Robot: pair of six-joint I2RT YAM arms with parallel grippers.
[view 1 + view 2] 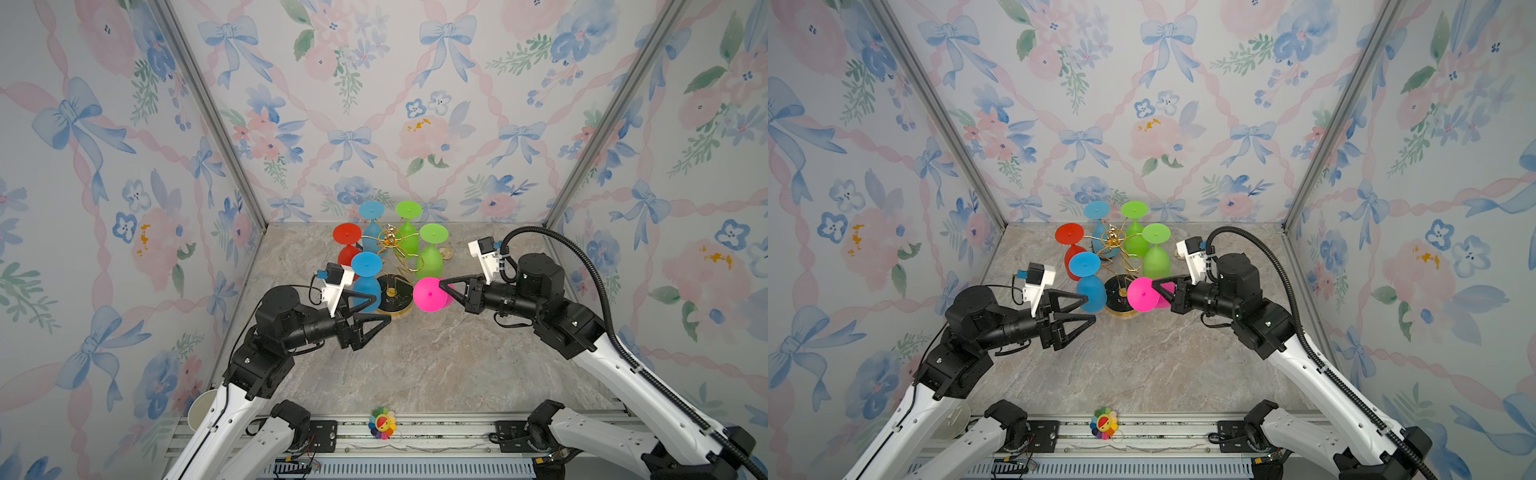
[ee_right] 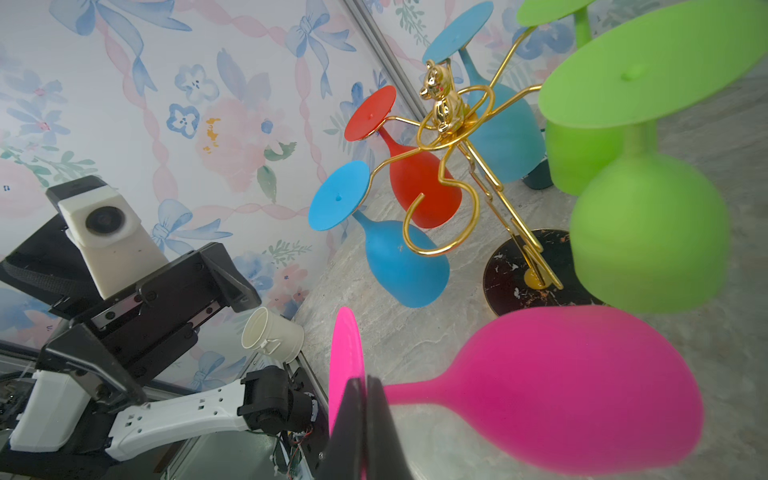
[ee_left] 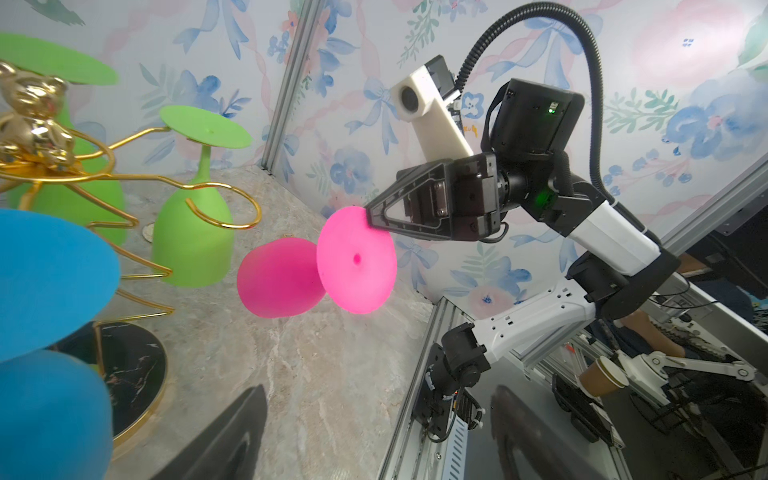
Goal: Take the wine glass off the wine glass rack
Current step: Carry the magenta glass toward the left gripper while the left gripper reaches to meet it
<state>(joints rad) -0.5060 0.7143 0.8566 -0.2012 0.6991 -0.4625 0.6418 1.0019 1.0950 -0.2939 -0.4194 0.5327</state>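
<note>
I'm seeing the left arm [image 1: 212, 424] and right arm [image 1: 636, 390] wearing white shells over black joints. A ribbed black hose [image 3: 596, 104] is trailing along the right one.

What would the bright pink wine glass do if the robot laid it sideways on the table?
The matte pink wine glass would probably roll: bowl and foot are both round. It seems light, since the right gripper holds it by the edge of its thin foot alone. Its opaque finish hints at sturdy plastic.
</note>
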